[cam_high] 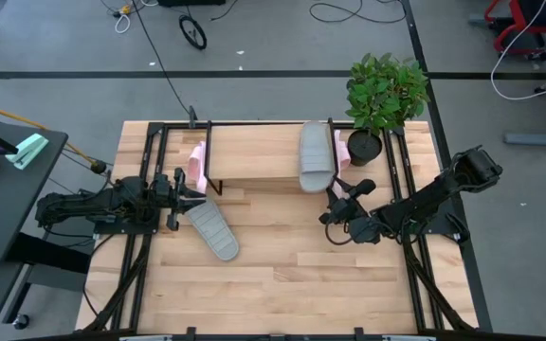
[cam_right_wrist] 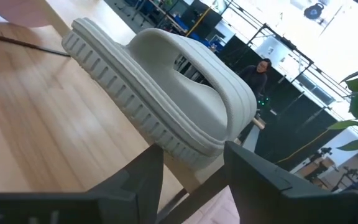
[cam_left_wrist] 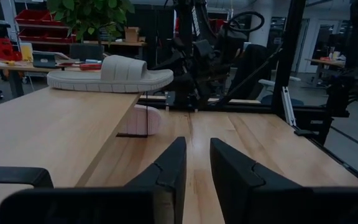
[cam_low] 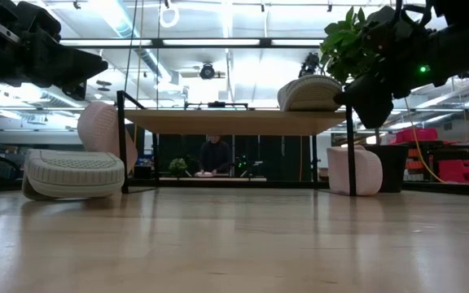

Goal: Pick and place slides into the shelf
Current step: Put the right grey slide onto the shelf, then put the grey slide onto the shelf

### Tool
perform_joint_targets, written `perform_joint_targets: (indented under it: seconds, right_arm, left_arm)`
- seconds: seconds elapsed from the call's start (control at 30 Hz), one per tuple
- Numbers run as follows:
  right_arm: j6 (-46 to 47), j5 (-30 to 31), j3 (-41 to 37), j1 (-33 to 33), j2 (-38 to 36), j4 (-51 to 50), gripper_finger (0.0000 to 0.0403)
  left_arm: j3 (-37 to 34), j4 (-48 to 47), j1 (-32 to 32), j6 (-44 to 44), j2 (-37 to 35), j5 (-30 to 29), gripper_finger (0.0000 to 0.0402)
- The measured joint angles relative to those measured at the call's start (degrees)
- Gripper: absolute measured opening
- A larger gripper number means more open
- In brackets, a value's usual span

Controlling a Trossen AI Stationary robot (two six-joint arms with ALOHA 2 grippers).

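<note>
The shelf [cam_high: 254, 152] stands at the table's far middle. One grey slide [cam_high: 316, 156] lies on the right end of its board [cam_low: 234, 122], seen close in the right wrist view [cam_right_wrist: 160, 93]. The other grey slide [cam_high: 212, 230] lies upside down on the table [cam_low: 76, 173]. A pink slide [cam_high: 197, 166] leans upright against the shelf's left leg. Another pink slide [cam_low: 357, 169] stands by the right leg. My left gripper [cam_high: 190, 199] is open just beyond the table slide's far end. My right gripper [cam_right_wrist: 194, 165] is open, just short of the shelved slide's near end.
A potted plant [cam_high: 382, 95] stands at the table's far right corner, close to the shelf's right end. Black frame rails [cam_high: 401, 189] run along both table sides. Bare tabletop [cam_high: 292, 275] stretches across the near half. A person [cam_low: 215, 155] sits in the room behind.
</note>
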Motion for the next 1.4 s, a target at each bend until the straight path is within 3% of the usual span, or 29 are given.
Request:
perform_joint_targets:
  seconds: [0.33,0.77,0.93,1.4]
  right_arm:
    - [5.22,-0.59,0.02,0.32,0.0,-4.94,0.0174]
    - [4.86,-0.36,0.02,0.89,0.0,-5.63,0.0174]
    - [3.09,3.2,0.02,2.38,-0.08,-5.72,0.0174]
    - [7.06,5.75,0.04,7.13,-0.68,-5.63,0.0174]
  left_arm:
    - [-0.01,-0.01,0.01,0.01,0.0,-0.01,0.0078]
    - [0.0,-0.02,0.0,0.07,0.0,-0.02,0.0078]
    - [0.0,-0.01,0.0,0.15,0.0,-0.02,0.0083]
    - [0.0,0.0,0.02,0.59,0.0,-0.02,0.0087]
